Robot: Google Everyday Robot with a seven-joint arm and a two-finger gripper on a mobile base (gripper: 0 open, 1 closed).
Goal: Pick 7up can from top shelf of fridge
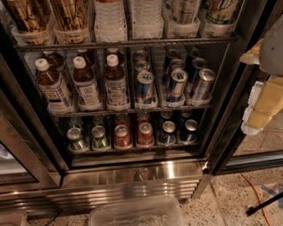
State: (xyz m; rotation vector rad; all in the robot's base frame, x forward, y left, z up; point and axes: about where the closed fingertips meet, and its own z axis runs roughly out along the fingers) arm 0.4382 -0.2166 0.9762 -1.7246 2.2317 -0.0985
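The fridge (132, 176) stands open in front, with a black frame and a ribbed steel base. The top shelf (124, 44) is a dark wire rack with clear plastic trays. At its right end stands the 7up can (219, 11), silver-white with green slanted lettering and an orange spot; its lid is cut off by the top edge. Another pale can (183, 12) stands just left of it. My gripper (258, 95), cream and grey, hangs at the right edge, outside the fridge, below and to the right of the can and apart from it.
Clear bottles (110, 17) and gold-and-dark cans (26, 17) share the top shelf. The middle rack holds white-capped bottles (84, 81) and blue-and-silver cans (177, 84). The lowest rack holds green (99, 137), red and blue cans. The door frame (236, 101), a plastic bin (137, 214) and an orange cable (254, 194) are nearby.
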